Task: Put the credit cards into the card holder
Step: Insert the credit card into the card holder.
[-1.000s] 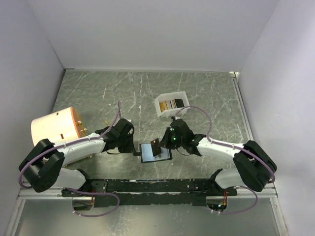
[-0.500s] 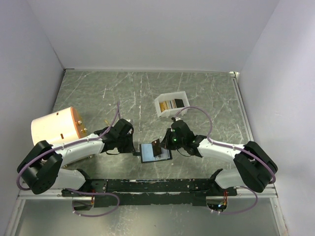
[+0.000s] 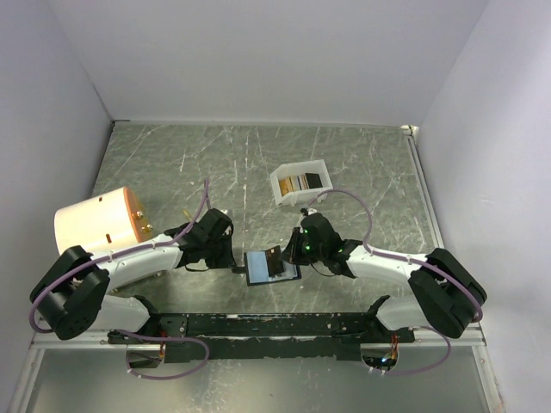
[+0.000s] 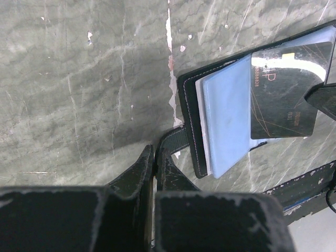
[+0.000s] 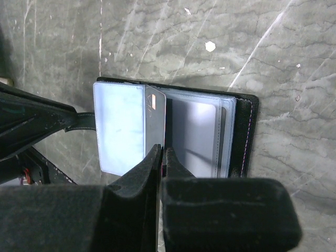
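My left pincer (image 4: 156, 155) is clenched on the strap (image 4: 173, 137) of the holder (image 4: 226, 121), which lies open on the table just ahead of its tips and to their right. My right pincer (image 5: 161, 152) grasps a dark card (image 5: 155, 118) by its near edge. The card runs straight ahead from the tips over the holder's pale blue pockets, near the fold. I cannot tell whether its far edge sits inside a pocket. Other cards (image 3: 301, 181), gold and dark, lie in a white box (image 3: 277, 181) farther ahead of my right pincer, well apart from the holder.
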`<state>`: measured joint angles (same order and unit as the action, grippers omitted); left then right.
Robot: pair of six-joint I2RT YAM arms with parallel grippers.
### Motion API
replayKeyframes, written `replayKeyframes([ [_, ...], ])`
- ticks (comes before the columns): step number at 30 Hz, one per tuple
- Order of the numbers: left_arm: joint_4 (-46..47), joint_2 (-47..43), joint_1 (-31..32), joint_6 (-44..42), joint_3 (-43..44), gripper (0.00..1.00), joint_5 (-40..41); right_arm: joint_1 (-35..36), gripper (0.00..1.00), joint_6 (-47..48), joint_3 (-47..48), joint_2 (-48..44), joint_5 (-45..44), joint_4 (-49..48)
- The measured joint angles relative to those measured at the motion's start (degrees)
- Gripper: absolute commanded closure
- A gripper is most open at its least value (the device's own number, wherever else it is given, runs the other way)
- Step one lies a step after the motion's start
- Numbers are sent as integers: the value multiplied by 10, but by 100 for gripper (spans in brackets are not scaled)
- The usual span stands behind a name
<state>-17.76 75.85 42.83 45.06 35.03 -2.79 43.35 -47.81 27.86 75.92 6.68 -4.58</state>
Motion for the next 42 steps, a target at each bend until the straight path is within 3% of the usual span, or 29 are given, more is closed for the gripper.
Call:
replayKeyframes([
  [12, 0, 1, 0, 0, 0, 92, 0, 0, 100, -9, -13, 12, 15, -31],
  [17, -5, 2, 0, 2, 0, 63, 4, 0, 100, -13, -13, 11, 17, -34],
  [20, -23, 0, 0, 5, 7, 54, 7, 0, 100, -15, -13, 11, 19, -36],
  [24, -34, -32, 0, 9, 28, 51, -3, 0, 100, -15, -13, 11, 19, -37],
  [28, -15, -66, 0, 13, 47, 55, -33, 0, 100, -19, -14, 11, 19, -40],
  [32, 16, -51, 0, 15, 48, 75, -64, 0, 100, -22, -19, 11, 20, -42],
  [35, 34, -17, 0, 14, 47, 82, -76, 0, 100, -23, -19, 11, 20, -42],
  [42, 74, 48, 0, 7, 16, 87, -84, 0, 100, -26, -20, 6, 24, -42],
])
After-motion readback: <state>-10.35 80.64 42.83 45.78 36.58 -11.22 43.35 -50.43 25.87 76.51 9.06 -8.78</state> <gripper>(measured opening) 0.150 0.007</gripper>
